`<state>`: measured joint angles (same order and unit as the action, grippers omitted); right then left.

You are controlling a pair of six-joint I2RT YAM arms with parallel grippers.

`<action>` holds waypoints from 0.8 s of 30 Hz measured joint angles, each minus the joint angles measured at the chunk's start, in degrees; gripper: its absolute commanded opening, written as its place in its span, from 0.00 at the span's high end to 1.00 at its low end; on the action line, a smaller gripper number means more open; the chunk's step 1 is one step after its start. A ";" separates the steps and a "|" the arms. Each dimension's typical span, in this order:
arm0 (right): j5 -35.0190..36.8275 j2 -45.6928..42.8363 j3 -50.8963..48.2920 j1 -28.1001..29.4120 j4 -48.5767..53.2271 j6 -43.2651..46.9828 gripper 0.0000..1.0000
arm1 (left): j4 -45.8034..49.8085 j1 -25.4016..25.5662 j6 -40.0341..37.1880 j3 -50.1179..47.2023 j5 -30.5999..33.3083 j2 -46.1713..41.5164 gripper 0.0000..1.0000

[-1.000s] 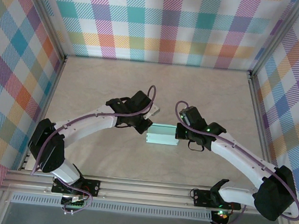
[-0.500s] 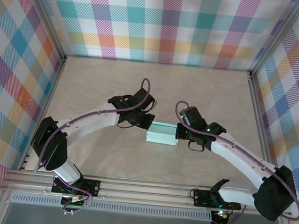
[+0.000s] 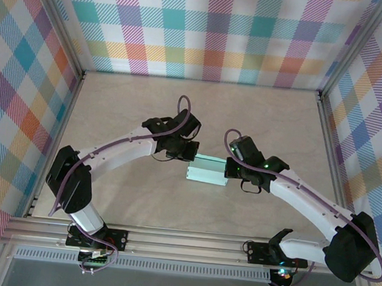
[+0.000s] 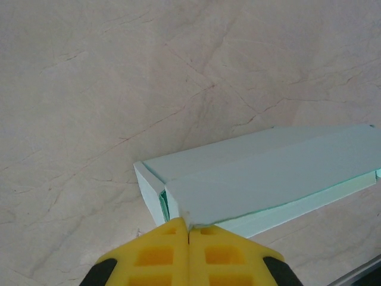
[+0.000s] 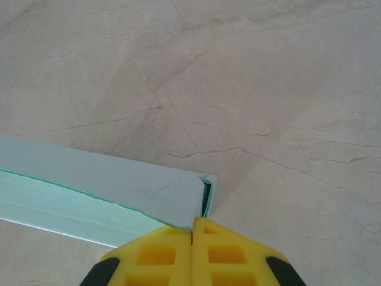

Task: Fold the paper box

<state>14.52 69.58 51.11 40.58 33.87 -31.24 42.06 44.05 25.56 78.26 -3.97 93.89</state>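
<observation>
Found the box (image 3: pixel 206 171) held up off the table (image 3: pixel 147 104) near its middle, between the two grippers, long sides running left to right. Saw the left gripper (image 4: pixel 189 229) closed tight on the thin card, tip at the box's left end, where the top panel stood slightly proud of the end wall. Saw the right gripper (image 5: pixel 191 229) likewise closed on the card, tip against the right end, beside a narrow gap at the end flap. Judged the card thin, very light, springy at the creases and easy to dent; likely to skate on the smooth table under a one-sided push. Judged it best handled gently and from both ends at once, pressing along creases or pinching a flap edge, never the broad middle panel.
</observation>
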 measured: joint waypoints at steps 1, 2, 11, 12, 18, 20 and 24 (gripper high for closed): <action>0.00 0.00 0.00 0.00 -0.02 0.00 0.99 | -0.02 0.00 0.24 0.00 0.02 0.07 1.00; 0.00 0.00 0.00 0.00 -0.02 -0.02 0.99 | -0.02 0.00 0.63 0.00 0.02 0.22 1.00; 0.00 0.00 0.00 0.00 -0.24 -0.07 0.99 | -0.66 0.02 1.75 -0.26 1.07 0.96 1.00; 0.00 0.00 0.00 0.00 -0.24 -0.07 0.99 | -1.18 0.04 1.86 -0.57 1.20 0.87 1.00; -0.02 0.00 -0.09 0.00 -0.44 -0.07 0.98 | -6.99 0.24 2.08 -5.73 1.90 -1.88 1.00; 0.00 -0.02 -0.22 0.00 -0.66 -0.09 0.98 | -8.76 0.48 2.12 -7.28 2.23 -2.73 1.00; 0.00 -0.31 -0.68 0.00 -1.16 -0.26 0.98 | -12.68 0.96 2.36 -10.54 3.23 -4.46 1.00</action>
<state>14.52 69.28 50.43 40.58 32.71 -31.51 29.39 45.01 27.92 67.72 -0.73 89.43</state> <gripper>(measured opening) 0.043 0.041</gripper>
